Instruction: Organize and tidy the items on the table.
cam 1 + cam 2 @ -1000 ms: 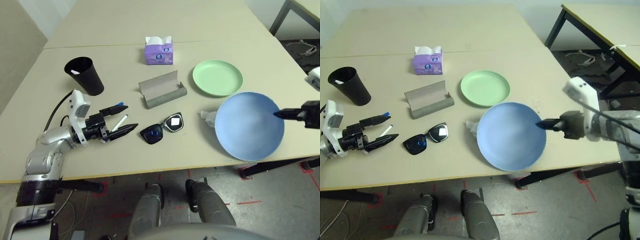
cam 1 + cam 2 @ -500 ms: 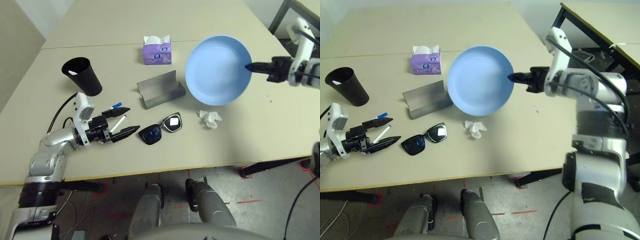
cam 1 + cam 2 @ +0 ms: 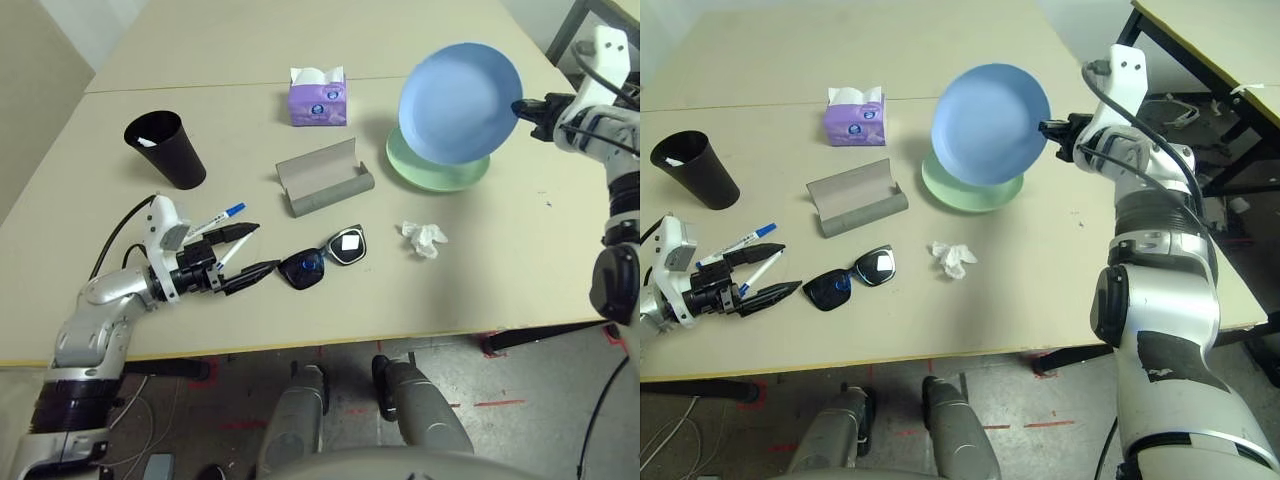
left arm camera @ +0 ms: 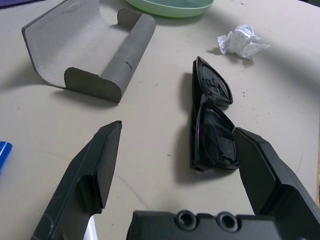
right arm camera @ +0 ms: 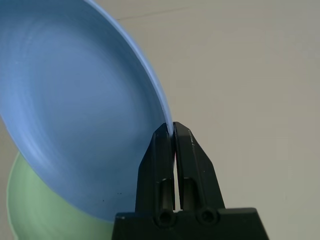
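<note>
Blue plate (image 3: 459, 102), pinched at its rim by the right gripper (image 3: 521, 107), has swung back above the green plate (image 3: 440, 172), so stacking looks next. Left gripper (image 3: 243, 261) stays spread beside the sunglasses (image 3: 322, 258), holding nothing.

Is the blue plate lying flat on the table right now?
No, the blue plate is up in the air, tilted, pinched at its rim by the right tool above the green plate.

The table (image 3: 300, 60) holds cup (image 3: 165, 150), case (image 3: 322, 178), sunglasses (image 3: 322, 258), tissue (image 3: 423, 238), apparently markers (image 3: 215, 218).
</note>
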`<action>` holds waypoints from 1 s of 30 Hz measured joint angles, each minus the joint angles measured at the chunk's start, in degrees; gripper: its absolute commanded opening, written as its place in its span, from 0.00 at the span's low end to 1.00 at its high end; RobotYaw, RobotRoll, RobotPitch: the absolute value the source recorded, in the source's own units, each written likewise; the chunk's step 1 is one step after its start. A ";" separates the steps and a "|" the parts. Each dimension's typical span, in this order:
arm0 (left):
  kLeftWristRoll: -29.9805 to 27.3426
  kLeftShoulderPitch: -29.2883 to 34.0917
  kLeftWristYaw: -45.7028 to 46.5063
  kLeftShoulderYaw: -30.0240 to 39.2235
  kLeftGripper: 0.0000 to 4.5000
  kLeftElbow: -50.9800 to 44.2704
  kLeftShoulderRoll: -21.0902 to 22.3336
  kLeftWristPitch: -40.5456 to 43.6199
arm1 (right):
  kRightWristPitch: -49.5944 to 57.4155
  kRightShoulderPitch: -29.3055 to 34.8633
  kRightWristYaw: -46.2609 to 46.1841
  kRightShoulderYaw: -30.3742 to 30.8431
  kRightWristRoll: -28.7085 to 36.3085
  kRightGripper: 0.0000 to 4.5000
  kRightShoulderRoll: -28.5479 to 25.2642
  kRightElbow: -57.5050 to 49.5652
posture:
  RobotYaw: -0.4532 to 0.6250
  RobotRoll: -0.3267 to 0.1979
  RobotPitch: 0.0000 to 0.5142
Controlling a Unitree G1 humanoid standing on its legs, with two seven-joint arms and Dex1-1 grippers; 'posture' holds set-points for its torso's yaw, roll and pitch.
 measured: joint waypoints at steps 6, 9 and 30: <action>0.14 -0.52 0.07 0.00 1.00 0.23 0.10 -0.19 | 2.45 0.02 2.19 0.19 -0.38 0.01 -0.16 -0.24 | 0.31 0.62 0.39; 0.32 -1.19 0.15 0.00 1.00 0.32 0.09 -0.22 | 4.11 0.21 3.30 0.69 -0.85 0.01 -0.31 -1.05 | 0.31 0.62 0.39; 1.13 -2.52 0.18 -0.06 1.00 2.86 0.04 -2.40 | 7.80 2.79 9.67 3.40 -2.17 0.99 -1.44 -8.24 | 0.31 0.62 0.39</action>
